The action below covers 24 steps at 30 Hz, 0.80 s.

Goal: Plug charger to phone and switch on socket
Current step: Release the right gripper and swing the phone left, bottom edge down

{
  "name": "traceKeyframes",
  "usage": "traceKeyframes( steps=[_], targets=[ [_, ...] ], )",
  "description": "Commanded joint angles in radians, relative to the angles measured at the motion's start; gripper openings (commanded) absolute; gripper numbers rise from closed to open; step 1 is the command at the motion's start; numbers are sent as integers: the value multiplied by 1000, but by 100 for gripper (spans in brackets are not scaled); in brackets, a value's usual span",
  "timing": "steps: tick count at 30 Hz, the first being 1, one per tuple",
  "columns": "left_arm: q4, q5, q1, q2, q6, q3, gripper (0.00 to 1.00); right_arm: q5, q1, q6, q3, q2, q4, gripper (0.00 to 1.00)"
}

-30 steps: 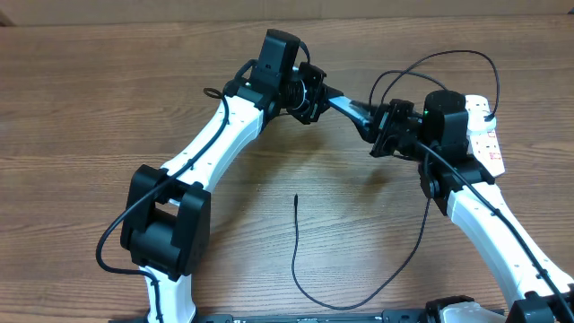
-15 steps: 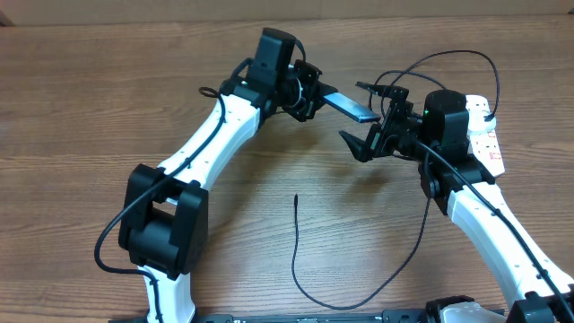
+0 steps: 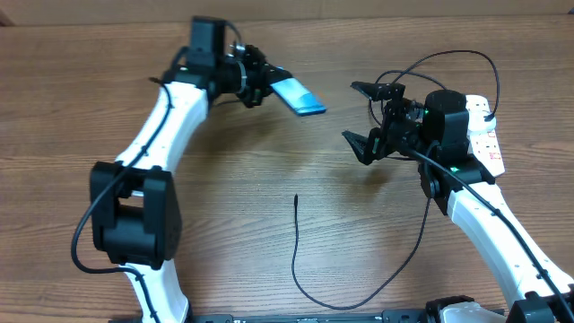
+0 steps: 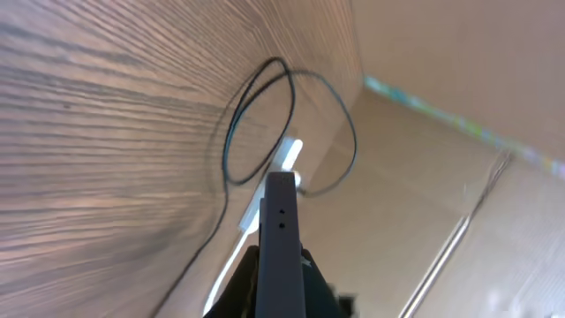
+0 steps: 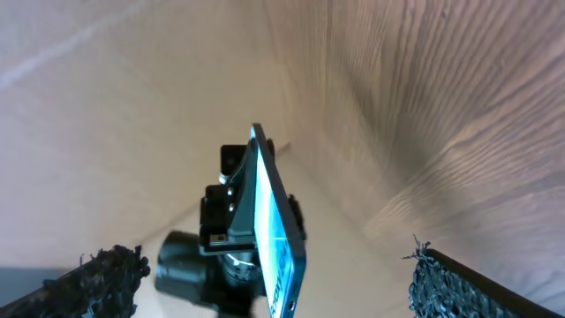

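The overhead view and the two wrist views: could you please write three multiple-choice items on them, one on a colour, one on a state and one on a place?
1. What colour is the screen of the phone?
A. red
B. blue
C. yellow

2. What state is the right gripper in?
A. shut on the phone
B. shut, holding nothing
C. open, holding nothing

3. Where is the charger's connector tip?
A. lying on the table between the two arms
B. in the phone's port
C. between the right gripper's fingers

Answers:
1 B, the raised screen shows blue in the overhead and right wrist views.
2 C, its fingers stand wide apart with nothing between them.
3 A, the thin black cable ends on bare wood, apart from both grippers.
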Motion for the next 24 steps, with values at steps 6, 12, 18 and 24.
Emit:
traceKeyframes(
  steps=[6,12,18,24],
  targets=[
    [-54,446,108,-34,564,24,4,-92,2,-391,22,-5,-32,100],
    [-54,623,160,-34,671,24,4,-158,2,-488,26,-5,-36,100],
    [-53,649,214,-34,676,24,4,-161,5,-585,82,-5,-150,99],
    [-52,650,271,-34,686,24,4,10,54,-793,238,-5,-500,100]
  ],
)
